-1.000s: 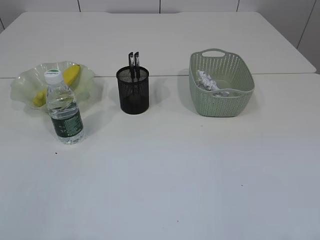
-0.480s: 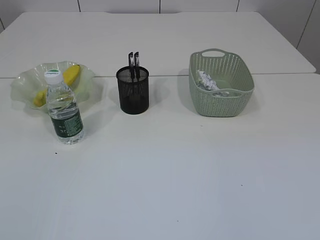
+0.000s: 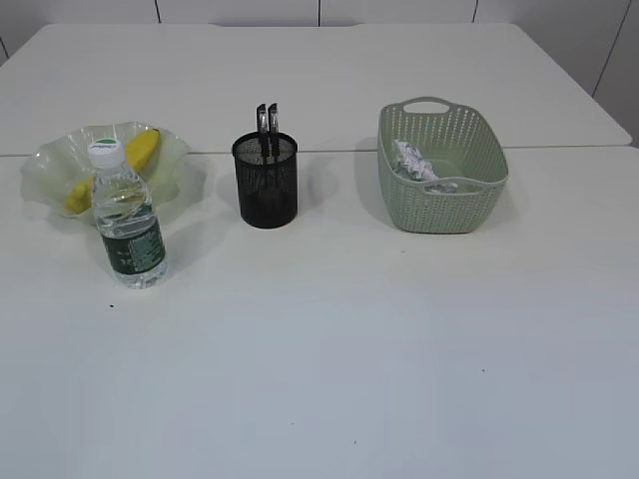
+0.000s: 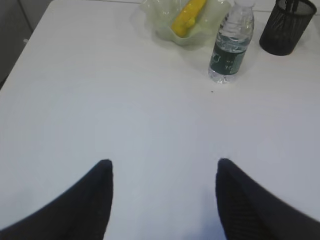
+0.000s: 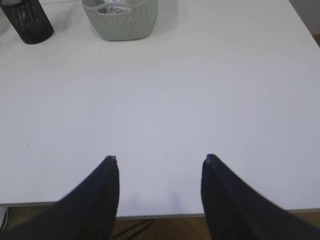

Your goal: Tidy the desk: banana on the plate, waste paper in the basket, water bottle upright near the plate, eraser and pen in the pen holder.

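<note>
We find the yellow banana (image 3: 143, 148) in the wavy translucent plate (image 3: 40, 165), the clear plastic water bottle (image 3: 127, 218) upright just beside it. Left gripper (image 4: 164, 167) and right gripper (image 5: 159, 162) stand apart, empty. Risk: any careless sweep near the plate could topple the bottle.

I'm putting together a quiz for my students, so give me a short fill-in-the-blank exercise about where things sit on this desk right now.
1. The banana lies on the ____.
2. The water bottle stands ____ in front of the plate.
3. The crumpled waste paper lies inside the green ____.
4. The pens stand in the black mesh ____.

Missing words: plate; upright; basket; pen holder
</note>
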You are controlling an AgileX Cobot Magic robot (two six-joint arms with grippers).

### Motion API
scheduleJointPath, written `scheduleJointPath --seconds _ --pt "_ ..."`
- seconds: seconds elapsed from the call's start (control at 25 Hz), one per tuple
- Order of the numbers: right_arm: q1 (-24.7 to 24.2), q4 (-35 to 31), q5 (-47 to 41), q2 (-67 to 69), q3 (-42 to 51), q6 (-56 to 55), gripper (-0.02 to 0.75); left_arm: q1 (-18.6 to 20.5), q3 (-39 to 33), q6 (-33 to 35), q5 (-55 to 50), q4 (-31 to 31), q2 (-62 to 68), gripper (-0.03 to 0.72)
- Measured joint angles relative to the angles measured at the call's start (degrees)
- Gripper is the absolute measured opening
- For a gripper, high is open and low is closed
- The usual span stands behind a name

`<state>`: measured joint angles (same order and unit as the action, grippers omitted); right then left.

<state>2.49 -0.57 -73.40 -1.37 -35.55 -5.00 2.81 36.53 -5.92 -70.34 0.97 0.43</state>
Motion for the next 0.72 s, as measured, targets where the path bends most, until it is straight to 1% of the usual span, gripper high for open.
scheduleJointPath --seconds 0.12,0.24,0.44,0.72 --pt "0.0 0.0 0.9 0.0 3.2 0.3 0.415 0.0 -3.0 0.7 2.1 -0.2 0.0 0.503" --pt "0.0 0.0 2.6 0.0 5.2 1.3 0.425 0.0 -5.2 1.8 4.1 -0.1 0.0 0.531" --pt "0.0 -0.1 6.6 0.0 6.7 3.5 0.429 0.0 -5.7 2.1 6.0 -0.2 0.0 0.540" --pt "0.0 -0.4 7.5 0.0 7.4 4.4 0.429 0.0 -6.1 2.6 6.2 -0.2 0.0 0.540"
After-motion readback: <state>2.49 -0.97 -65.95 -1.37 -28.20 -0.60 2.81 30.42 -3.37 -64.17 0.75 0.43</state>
